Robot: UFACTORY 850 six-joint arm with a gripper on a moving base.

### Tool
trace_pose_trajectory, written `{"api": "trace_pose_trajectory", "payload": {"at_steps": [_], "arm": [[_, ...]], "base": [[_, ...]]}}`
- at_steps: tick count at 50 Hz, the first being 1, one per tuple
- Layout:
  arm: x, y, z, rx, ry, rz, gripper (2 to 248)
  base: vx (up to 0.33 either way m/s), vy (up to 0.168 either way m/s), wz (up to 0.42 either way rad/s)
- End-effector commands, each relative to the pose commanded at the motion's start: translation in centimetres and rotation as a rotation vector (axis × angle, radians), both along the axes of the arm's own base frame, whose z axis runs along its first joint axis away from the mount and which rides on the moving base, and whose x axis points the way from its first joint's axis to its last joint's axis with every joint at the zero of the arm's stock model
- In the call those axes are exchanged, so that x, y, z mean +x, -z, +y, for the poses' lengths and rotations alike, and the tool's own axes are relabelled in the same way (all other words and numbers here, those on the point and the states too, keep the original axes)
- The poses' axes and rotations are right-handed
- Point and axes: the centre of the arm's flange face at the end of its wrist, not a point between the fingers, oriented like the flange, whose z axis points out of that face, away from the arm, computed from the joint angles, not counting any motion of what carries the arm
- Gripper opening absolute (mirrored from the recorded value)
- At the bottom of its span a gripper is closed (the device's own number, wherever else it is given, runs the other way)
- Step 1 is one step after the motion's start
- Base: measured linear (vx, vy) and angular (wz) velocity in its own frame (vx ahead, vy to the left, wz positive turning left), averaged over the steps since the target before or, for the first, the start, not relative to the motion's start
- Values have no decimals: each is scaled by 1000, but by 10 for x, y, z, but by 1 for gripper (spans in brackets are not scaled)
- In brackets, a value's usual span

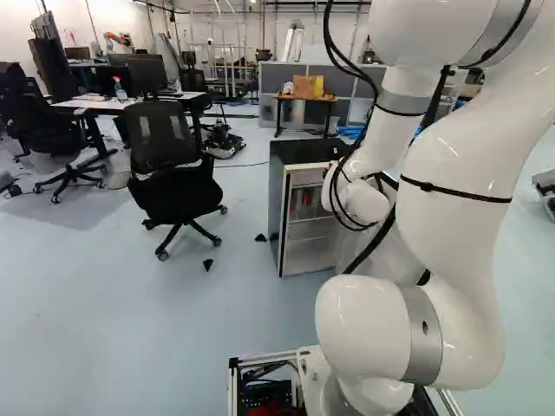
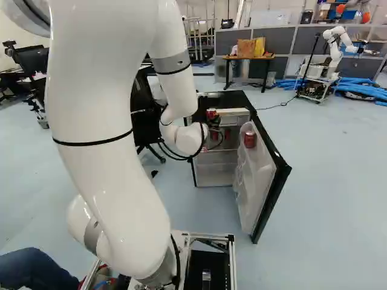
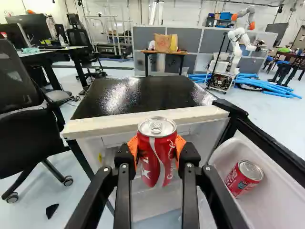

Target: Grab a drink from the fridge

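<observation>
In the right base view my gripper [image 2: 214,122] is by the fridge's upper front, partly hidden by the arm. The wrist view has the gripper [image 3: 157,155] shut on a red drink can [image 3: 156,151], an orange pad on each side; the can stands nearly upright, before the fridge's upper front edge. The small fridge [image 3: 138,98] has a black top, and its door [image 2: 262,181] hangs open. Another red can [image 3: 243,177] rests in the door's shelf. More red shows inside the fridge, partly hidden.
A black office chair [image 1: 169,165] stands beside the fridge, with a desk [image 1: 113,104] behind it. A small table [image 2: 248,58] with bags stands beyond, before grey partitions. Another robot [image 3: 237,45] is at the back near blue tubes [image 3: 267,85].
</observation>
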Motion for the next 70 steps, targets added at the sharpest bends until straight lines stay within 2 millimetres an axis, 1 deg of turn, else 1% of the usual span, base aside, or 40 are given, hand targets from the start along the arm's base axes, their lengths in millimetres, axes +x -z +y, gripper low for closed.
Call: {"api": "trace_pose_trajectory", "payload": {"at_steps": [30,70], "arm": [[27,-22,-13,-14,11,-2,98],[78,-52,-33,-32,19,-6,98]], "base": [[0,0,0],[0,0,0]]}}
